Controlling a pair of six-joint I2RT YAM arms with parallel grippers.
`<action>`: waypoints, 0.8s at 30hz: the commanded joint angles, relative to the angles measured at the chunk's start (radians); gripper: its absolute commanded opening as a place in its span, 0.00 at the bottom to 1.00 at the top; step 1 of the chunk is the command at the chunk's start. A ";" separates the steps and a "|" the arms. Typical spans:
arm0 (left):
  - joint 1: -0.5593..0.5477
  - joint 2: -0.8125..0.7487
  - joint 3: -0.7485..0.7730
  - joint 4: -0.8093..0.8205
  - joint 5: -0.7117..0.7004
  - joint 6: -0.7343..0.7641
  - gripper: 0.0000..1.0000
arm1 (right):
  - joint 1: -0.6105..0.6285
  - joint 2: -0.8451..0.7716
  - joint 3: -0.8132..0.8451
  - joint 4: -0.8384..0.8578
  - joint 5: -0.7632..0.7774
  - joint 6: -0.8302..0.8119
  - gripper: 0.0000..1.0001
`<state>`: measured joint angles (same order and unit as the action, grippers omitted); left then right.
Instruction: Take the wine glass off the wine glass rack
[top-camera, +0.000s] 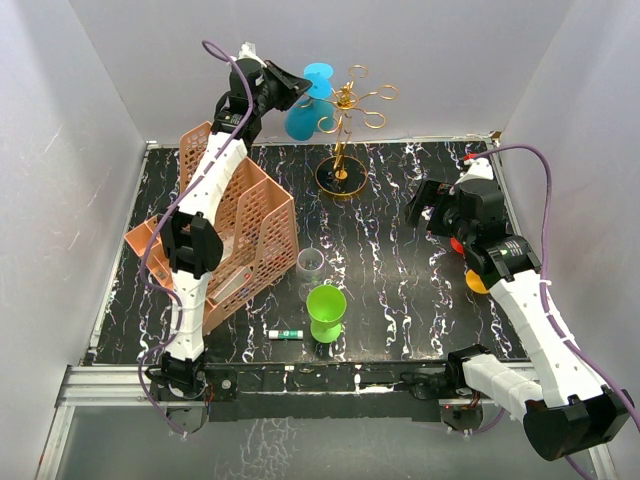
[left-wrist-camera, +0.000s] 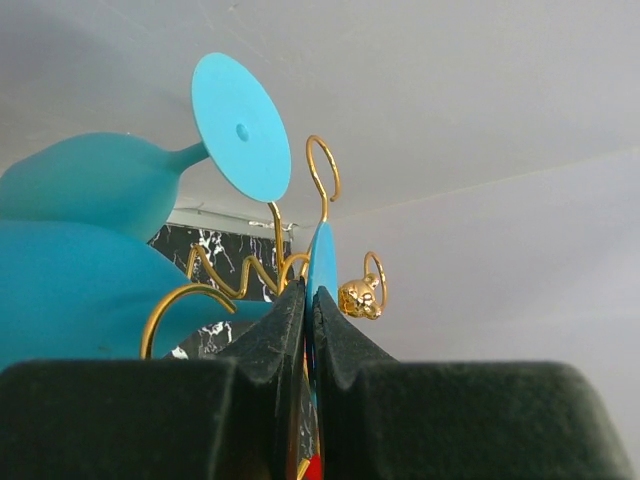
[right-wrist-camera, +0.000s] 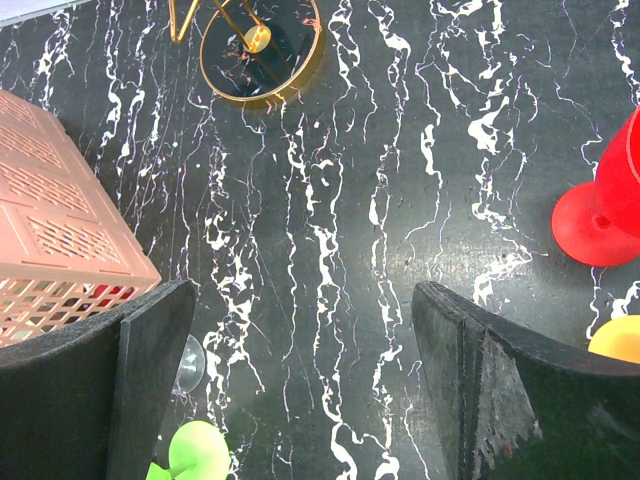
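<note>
— What is hard to read at the left gripper (left-wrist-camera: 311, 300)?
— Its pads hide most of what they pinch. Only a thin blue edge shows, seemingly the wine glass (left-wrist-camera: 322, 262) foot seen edge-on. The jaws are all but closed on it.
— Beyond the tips?
— The wine glass rack (left-wrist-camera: 358, 297); that foot sits among its gold loops. A second blue glass (left-wrist-camera: 240, 125) is up-left.
— And the right gripper (right-wrist-camera: 302, 300)?
— Spread wide, holding nothing. A red glass (right-wrist-camera: 600, 215) to its right is cut off.
</note>
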<state>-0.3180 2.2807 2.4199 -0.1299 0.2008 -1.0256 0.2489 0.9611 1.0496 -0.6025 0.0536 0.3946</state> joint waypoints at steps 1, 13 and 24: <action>0.002 0.020 0.064 0.063 0.030 -0.040 0.00 | 0.005 -0.025 0.009 0.042 0.020 -0.008 0.99; 0.037 0.027 0.064 0.103 0.012 -0.067 0.00 | 0.006 -0.020 0.009 0.040 0.019 -0.007 0.99; 0.154 -0.019 0.064 0.099 0.035 -0.081 0.00 | 0.004 -0.016 0.030 0.028 0.020 0.002 0.99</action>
<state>-0.2226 2.3363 2.4443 -0.0601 0.2180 -1.1011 0.2489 0.9611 1.0496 -0.6025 0.0570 0.3946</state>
